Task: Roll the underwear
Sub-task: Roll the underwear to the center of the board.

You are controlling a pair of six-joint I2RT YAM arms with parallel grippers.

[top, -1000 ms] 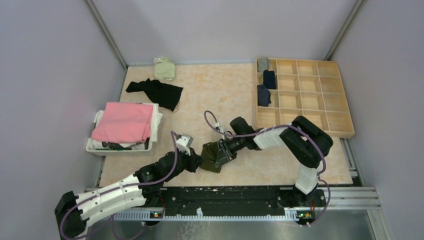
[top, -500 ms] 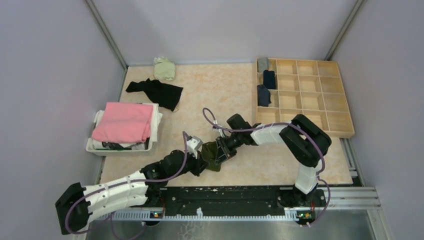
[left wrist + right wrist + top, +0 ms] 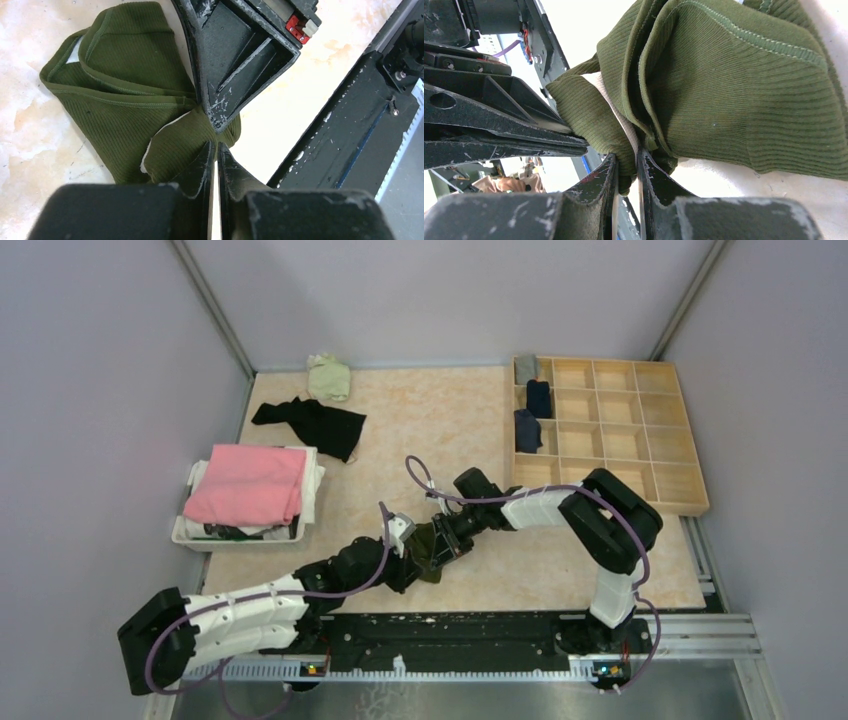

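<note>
The olive green underwear (image 3: 430,552) lies bunched and partly folded on the table near the front edge, between both grippers. My right gripper (image 3: 442,543) is shut on a folded edge of it; the wrist view shows cloth (image 3: 734,100) pinched between its jaws (image 3: 626,159). My left gripper (image 3: 410,562) is shut, its tips (image 3: 216,146) touching the cloth's (image 3: 125,110) near edge, with no cloth seen between them. The right gripper's fingers (image 3: 235,55) meet it tip to tip. Rolled navy (image 3: 538,398) and grey (image 3: 525,368) pieces sit in the organiser.
A wooden compartment organiser (image 3: 640,435) stands at the back right. A white basket (image 3: 190,535) holding a folded pink cloth (image 3: 247,483) is at the left. A black garment (image 3: 310,422) and a pale green one (image 3: 328,377) lie at the back. The black base rail (image 3: 345,110) is close by.
My left arm has moved right until its shut tips reach the olive underwear. The right gripper has stayed nearly in place, still holding the cloth.
</note>
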